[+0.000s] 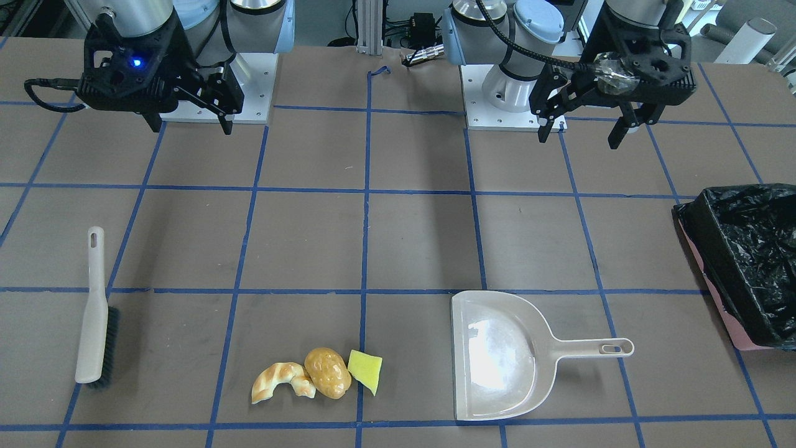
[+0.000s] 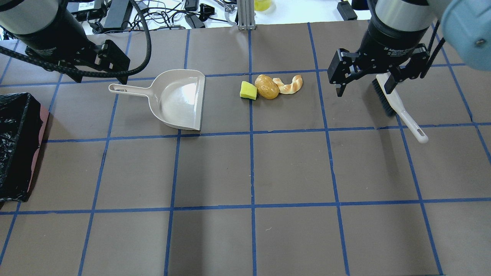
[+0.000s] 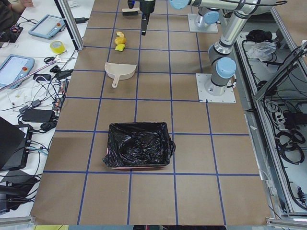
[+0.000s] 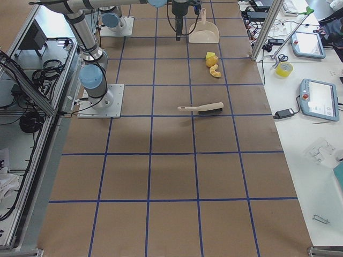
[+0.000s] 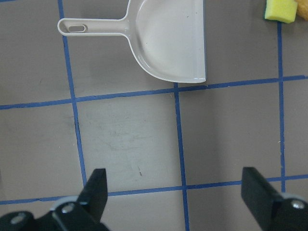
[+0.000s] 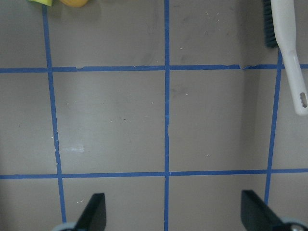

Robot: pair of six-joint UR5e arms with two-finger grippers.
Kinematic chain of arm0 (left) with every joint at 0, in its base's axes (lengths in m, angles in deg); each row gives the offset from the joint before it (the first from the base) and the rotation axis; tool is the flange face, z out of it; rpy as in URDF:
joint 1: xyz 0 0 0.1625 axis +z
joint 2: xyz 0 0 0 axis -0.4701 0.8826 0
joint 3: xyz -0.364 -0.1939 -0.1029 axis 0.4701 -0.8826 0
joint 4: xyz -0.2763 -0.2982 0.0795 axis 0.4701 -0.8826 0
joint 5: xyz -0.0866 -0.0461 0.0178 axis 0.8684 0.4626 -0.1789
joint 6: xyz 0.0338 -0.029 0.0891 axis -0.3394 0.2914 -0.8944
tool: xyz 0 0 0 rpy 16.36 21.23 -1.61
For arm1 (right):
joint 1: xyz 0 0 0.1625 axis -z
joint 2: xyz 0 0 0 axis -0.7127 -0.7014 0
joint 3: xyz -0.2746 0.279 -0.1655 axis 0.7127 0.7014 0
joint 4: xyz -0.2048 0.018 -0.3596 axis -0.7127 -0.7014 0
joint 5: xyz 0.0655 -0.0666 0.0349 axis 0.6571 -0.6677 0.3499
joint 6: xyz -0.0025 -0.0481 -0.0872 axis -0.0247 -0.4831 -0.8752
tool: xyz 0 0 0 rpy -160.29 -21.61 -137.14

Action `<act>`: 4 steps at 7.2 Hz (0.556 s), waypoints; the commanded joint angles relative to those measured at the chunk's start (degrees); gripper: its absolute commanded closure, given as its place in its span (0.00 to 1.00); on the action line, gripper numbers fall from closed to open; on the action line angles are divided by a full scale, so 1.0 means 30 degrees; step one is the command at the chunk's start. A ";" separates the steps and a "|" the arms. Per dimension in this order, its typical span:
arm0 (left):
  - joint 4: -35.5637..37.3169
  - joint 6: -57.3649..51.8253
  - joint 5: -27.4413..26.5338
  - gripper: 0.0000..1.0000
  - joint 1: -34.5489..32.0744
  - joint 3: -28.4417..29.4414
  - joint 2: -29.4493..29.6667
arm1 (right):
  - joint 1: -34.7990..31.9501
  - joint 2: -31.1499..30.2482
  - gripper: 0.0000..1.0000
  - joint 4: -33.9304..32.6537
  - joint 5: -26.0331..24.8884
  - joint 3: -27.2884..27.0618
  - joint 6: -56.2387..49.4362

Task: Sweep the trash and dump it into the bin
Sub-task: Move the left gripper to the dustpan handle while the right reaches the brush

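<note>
The trash lies together on the table: a curved pastry piece (image 1: pixel 281 381), a brown potato-like lump (image 1: pixel 327 372) and a yellow-green wedge (image 1: pixel 365 370). It also shows in the overhead view (image 2: pixel 268 87). A beige dustpan (image 2: pixel 180 97) lies empty beside the trash, and a hand brush (image 2: pixel 399 105) on the other side. The black-lined pink bin (image 2: pixel 40 130) stands at the table's left end. My left gripper (image 2: pixel 102 79) is open and empty, high above bare table. My right gripper (image 2: pixel 364 91) is open and empty, high above bare table.
The table is brown with a blue tape grid. The arm bases (image 1: pixel 497 93) stand at the robot's side. Cables and devices (image 2: pixel 153 11) lie beyond the far edge. The left wrist view shows the dustpan (image 5: pixel 168 41), the right wrist view the brush handle (image 6: pixel 291 57).
</note>
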 commanded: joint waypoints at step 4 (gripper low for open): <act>0.3658 -0.5251 0.0142 0.00 0.0760 -0.1318 0.0673 | 0.1313 0.0185 0.00 -0.0336 0.0190 -0.0487 -0.1001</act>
